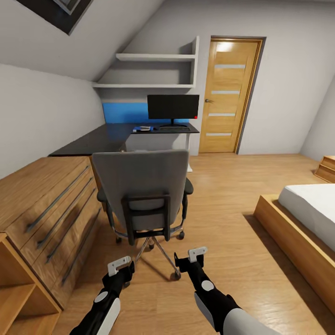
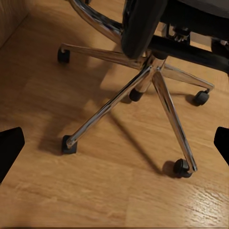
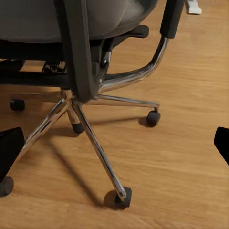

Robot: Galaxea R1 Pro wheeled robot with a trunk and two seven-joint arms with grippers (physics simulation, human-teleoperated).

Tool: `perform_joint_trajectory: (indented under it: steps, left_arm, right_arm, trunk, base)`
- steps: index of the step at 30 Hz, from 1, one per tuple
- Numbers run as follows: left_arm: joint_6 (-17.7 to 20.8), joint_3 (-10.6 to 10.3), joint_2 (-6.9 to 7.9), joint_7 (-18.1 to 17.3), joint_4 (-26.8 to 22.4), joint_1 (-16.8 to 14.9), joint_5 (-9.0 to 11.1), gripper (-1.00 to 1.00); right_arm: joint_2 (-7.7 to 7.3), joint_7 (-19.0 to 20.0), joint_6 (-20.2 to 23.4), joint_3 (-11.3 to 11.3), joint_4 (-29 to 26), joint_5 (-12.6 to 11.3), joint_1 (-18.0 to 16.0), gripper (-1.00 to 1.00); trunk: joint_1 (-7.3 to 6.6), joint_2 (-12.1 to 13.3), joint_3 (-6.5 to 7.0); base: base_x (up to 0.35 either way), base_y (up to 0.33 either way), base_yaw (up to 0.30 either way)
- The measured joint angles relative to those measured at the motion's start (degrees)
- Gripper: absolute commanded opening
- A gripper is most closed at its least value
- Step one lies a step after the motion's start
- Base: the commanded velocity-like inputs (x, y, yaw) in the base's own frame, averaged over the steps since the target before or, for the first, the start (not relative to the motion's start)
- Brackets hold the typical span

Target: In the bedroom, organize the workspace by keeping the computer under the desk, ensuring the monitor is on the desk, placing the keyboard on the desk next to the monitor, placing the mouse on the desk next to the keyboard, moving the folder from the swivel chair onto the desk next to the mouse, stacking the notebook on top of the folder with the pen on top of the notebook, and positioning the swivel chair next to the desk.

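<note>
Grey upholstered swivel chair (image 1: pixel 142 186), chrome castor base: likely heavy, free-rolling; push at tall backrest. Left gripper (image 1: pixel 122 266), right gripper (image 1: pixel 190 258): spread, empty.

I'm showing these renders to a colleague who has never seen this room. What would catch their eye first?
Most likely the grey swivel chair, its tall back to the camera, standing on the wood floor just ahead of the left gripper and right gripper, both open and empty. Behind it, the black monitor stands on the glossy black desk against a bright blue wall panel. The wrist views show the chair's chrome star base close up.
</note>
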Motion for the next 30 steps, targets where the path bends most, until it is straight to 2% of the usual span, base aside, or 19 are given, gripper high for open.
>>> perform_joint_trajectory:
  steps: [16, 30]
  left_arm:
    - [0.0, 0.0, -0.23, 0.0, 0.4, 0.0, 0.0, 1.00]
    - [-0.3, -0.1, -0.11, -0.1, 0.4, 0.0, -0.1, 1.00]
  right_arm:
    - [0.00, 1.0, -0.7, 0.6, -2.8, 0.0, 0.0, 1.00]
    - [0.00, 0.9, -1.2, 0.6, -1.5, -0.1, 0.0, 1.00]
  trunk:
    - [3.52, -6.4, -2.87]
    - [6.59, -12.0, -5.39]
  base:
    - [0.000, 0.000, 0.000]
    - [0.000, 0.000, 0.000]
